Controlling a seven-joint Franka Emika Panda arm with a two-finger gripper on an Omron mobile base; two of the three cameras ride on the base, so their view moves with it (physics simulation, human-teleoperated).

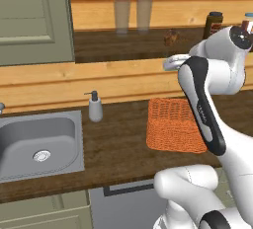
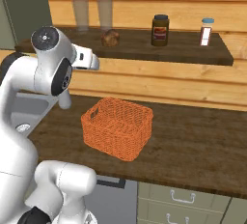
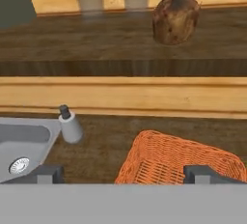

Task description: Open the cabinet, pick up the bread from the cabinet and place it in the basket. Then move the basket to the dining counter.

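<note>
The bread (image 3: 175,19) is seen upright on the open cabinet shelf, above the orange basket (image 3: 178,162) on the desk. The end effector (image 3: 124,174) is held open, empty. A light, soft, crushable lump is judged; its rounded sides should be pinched gently.

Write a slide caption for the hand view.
Bread on the open shelf, orange basket and sink below.
</note>
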